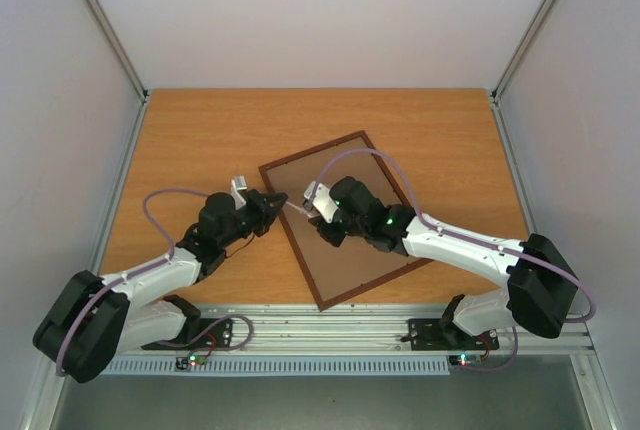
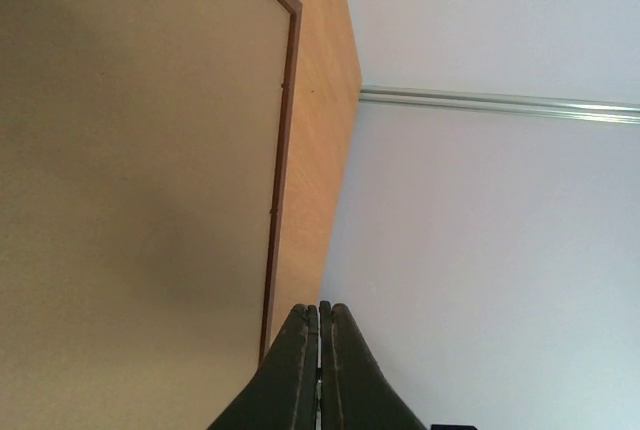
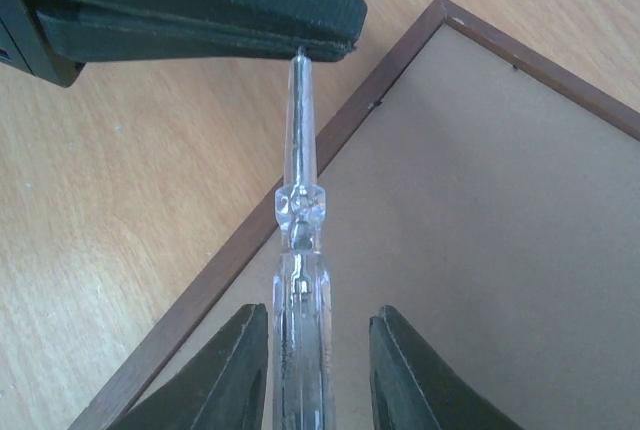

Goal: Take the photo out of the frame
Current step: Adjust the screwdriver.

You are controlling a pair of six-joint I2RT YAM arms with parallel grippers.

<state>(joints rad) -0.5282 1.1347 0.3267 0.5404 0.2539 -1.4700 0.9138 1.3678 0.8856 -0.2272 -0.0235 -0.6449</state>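
Top external view: the table carries the frame, which lies face down near the middle of the picture, turned at an angle, its plain brown back uppermost. The photo is nowhere in view; by judgement it lies under that back, inside the frame, so nothing has been extracted yet. Both arms reach in to the frame's upper-left edge. Left wrist view: the left hand is clenched, finger against finger, with nothing showing beyond the tips. Right wrist view: the right hand has its fingers standing apart on either side of a clear tool, a transparent shaft with a thin metal tip. A gap shows on one side, so whether the fingers press on it cannot be told. The tip meets the closed end of the left hand at the top of the picture, over bare table just beside the frame's rail; whether it is pinched there cannot be told either. Small retaining tabs sit along the rail's inner edge. Step in hand, as judged: readying the tool, before the back is released. The next move calls for a firm hold on the shaft, then the tip brought low to a tab, so that it turns the tab without gouging the back.
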